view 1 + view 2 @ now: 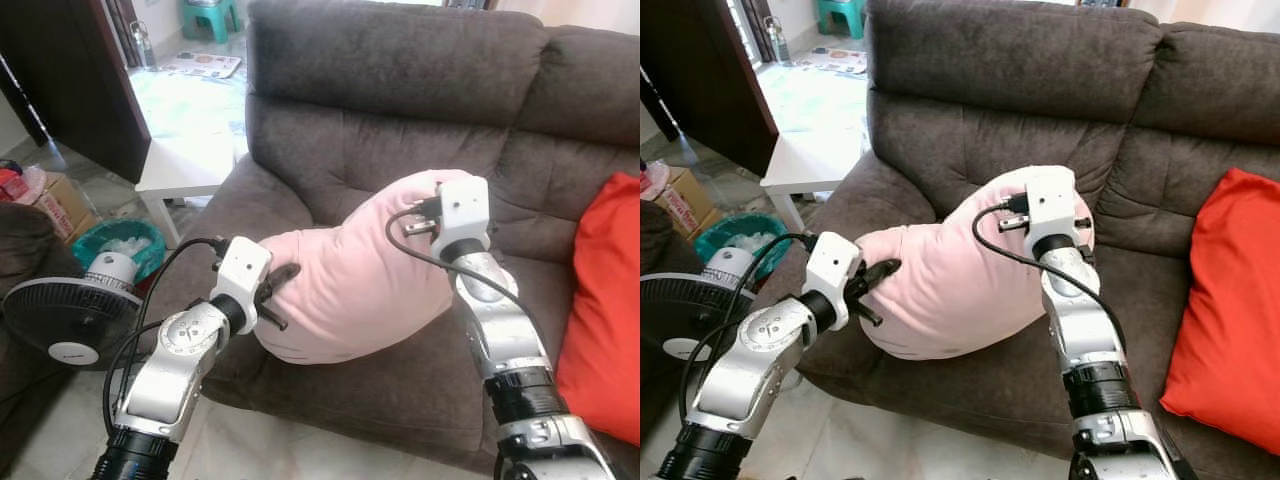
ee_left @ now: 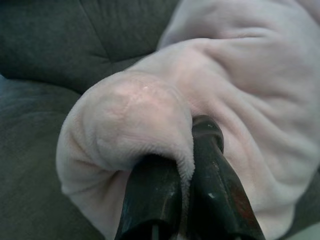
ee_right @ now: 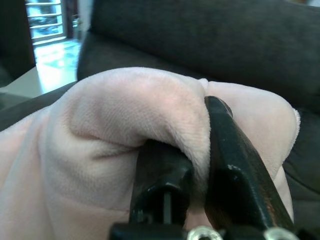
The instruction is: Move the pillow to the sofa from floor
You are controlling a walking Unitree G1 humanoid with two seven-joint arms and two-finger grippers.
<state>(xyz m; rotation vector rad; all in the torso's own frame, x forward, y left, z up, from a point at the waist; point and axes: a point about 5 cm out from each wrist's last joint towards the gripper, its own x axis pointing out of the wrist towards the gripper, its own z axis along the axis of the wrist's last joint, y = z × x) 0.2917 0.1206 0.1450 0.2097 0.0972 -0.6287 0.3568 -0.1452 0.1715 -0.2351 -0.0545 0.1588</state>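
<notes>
From the left eye view I see the pink pillow (image 1: 350, 275) over the seat of the dark brown sofa (image 1: 400, 90), carried between my 2 arms. My left gripper (image 1: 283, 292) pinches its lower left end near the seat's front edge; my right gripper (image 1: 440, 190) grips its upper right end, close to the backrest. A red cushion (image 1: 603, 300) leans at the sofa's right side. Left of the sofa stand a white table (image 1: 185, 165), a black fan (image 1: 70, 318) and a teal basket (image 1: 120, 243).

The right eye view gives the same arrangement, the pillow sagging in a curve between the 2 grasps.

In the left wrist view, my left gripper's fingers (image 2: 155, 200) are pressed together on a fold of pink fabric, with sofa upholstery behind.

In the right wrist view, my right gripper's fingers (image 3: 235, 170) clamp a bunched corner of the pillow, the sofa back beyond it.
</notes>
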